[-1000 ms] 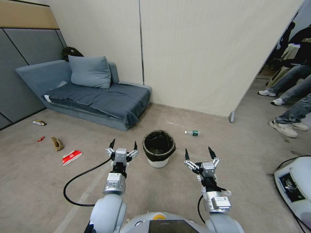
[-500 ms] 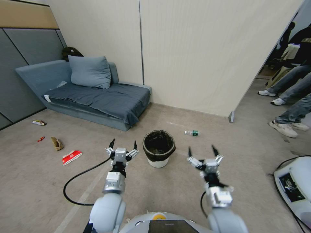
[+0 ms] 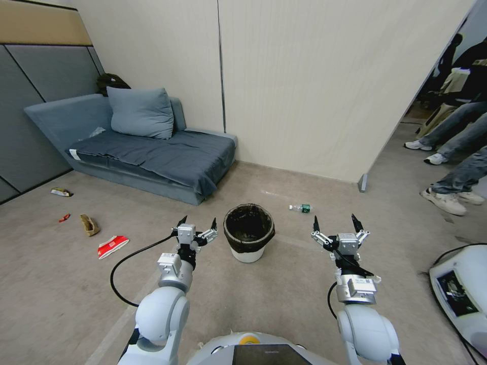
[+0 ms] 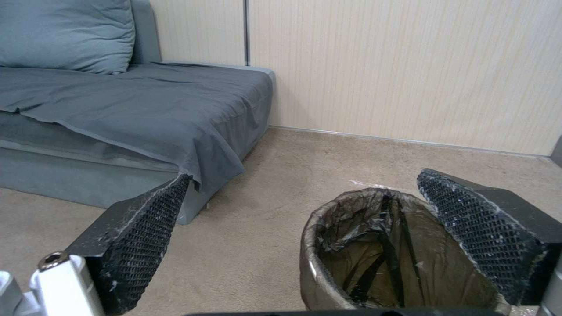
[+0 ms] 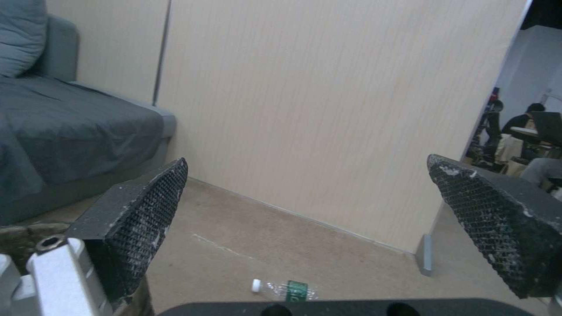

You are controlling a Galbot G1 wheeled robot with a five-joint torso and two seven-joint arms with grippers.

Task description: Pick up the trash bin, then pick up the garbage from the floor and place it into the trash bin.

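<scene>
Beside trash bin (image 3: 248, 232): L end effector (image 3: 198, 221) spread; bag lining (image 4: 375, 245) via wrist cam.

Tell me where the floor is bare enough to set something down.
Bare carpet lies between the trash bin and the white machine, under the right hand. Litter crowds the left: red-and-white carton, paper bag.
</scene>
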